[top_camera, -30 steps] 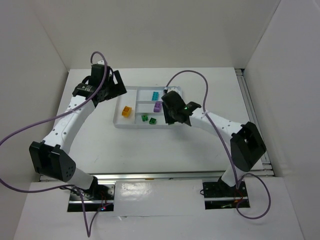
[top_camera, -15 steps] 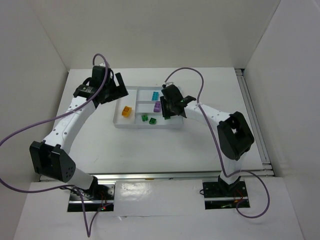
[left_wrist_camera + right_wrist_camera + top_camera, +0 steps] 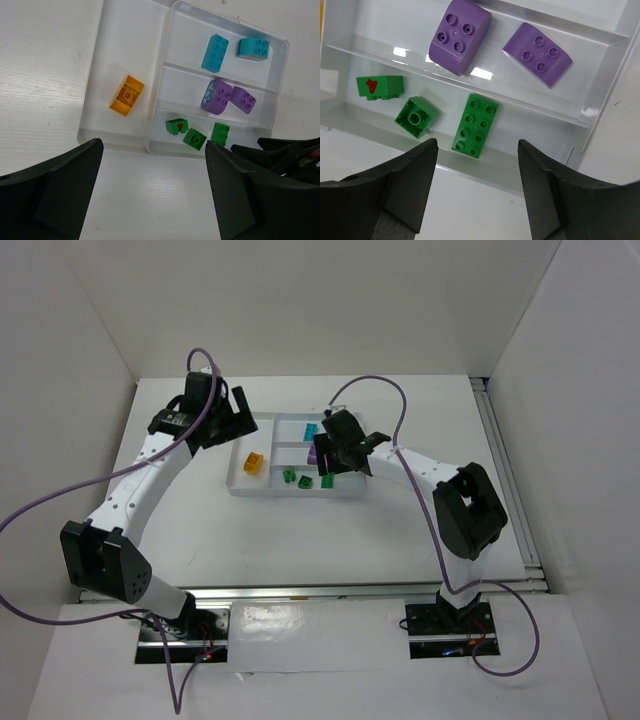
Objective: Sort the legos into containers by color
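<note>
Eight bricks in all, and every one I can see lies inside the tray (image 3: 127, 35).

I start at my right pincer (image 3: 476, 145). Its fingers are parted wider than a brick is across, they grip nothing, and it hangs over the nearest long section.

- **Green:** At twelve o'clock just ahead, the long green brick (image 3: 475, 125) lies flat, studs up, touching neither finger. Just beside it at ten o'clock is the small green brick (image 3: 416, 116), upside down. Further out at ten is the red-marked green brick (image 3: 379, 86). That makes three greens in one section.
- **Purple:** Over the divider at twelve sits the rounded purple brick (image 3: 460, 35). The second purple brick (image 3: 537, 52) is at one o'clock, apart from it. Two purples, middle section.
- **Teal:** Further on, seen from my left wrist, the far section holds the long teal brick (image 3: 215, 53) and the short teal brick (image 3: 254, 48). They are near each other and not touching. Two teals.
- **Yellow-orange:** Off at nine o'clock from those rows, alone in the upright section, is the yellow-orange brick (image 3: 127, 95), hollow side up. Just the one.

My left pincer (image 3: 152, 150) hangs wide open and empty off the tray's upright-section end, with the tray at its twelve o'clock.

My read is that the green placement is at its end. There are four colours in four sections, and none are mixed. The next move calls for lifting the right pincer straight up, so neither finger clips the long green brick or the tray wall. Then I look round for strays. If there are none, I judge the sort finished.
</note>
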Motion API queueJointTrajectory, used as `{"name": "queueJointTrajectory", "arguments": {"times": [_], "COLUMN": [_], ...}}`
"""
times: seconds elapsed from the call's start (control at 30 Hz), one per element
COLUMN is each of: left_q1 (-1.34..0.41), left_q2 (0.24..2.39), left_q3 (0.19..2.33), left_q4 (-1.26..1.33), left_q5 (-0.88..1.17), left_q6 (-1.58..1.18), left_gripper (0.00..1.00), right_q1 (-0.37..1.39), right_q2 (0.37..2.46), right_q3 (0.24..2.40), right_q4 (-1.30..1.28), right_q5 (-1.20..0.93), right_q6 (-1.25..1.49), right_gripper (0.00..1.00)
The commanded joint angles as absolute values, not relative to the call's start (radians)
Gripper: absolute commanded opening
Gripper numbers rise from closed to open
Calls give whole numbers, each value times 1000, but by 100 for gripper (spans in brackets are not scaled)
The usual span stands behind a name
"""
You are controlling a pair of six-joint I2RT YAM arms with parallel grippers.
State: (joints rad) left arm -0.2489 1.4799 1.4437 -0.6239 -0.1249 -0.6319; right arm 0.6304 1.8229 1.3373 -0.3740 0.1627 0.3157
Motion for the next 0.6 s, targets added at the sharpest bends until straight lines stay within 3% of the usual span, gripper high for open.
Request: {"name": "queueJointTrajectory", "arguments": {"times": [0.0, 0.23, 0.27, 0.3, 0.33, 0.4, 0.57], "left_q1": [-242, -242, -242, -242, -242, -242, -242], "left_q2": [1488, 1488, 1488, 1477, 1477, 1466, 1422], "left_q3": [1437, 1437, 1437, 1437, 1437, 1437, 1428], "left_q4": [-604, -604, -604, -604, -604, -604, -604], "left_q5": [-112, -112, -112, -112, -112, -136, -172], "left_q6": [-621, -612, -612, -612, -600, -600, -581], "left_gripper": [95, 95, 95, 95, 95, 95, 95], "right_q1": [640, 629, 614, 592, 577, 508, 355], "right_q2": [1777, 1687, 1675, 1660, 1629, 1591, 1444], "right_q3": [1374, 1365, 1365, 1365, 1356, 1322, 1203], "right_q4": [-357, -385, -385, -403, -447, -474, -540], "right_q5": [199, 265, 287, 379, 455, 618, 715], "right_q6": [305, 325, 342, 362, 436, 494, 627], "right_gripper": [71, 73, 77, 92, 100, 100, 100]}}
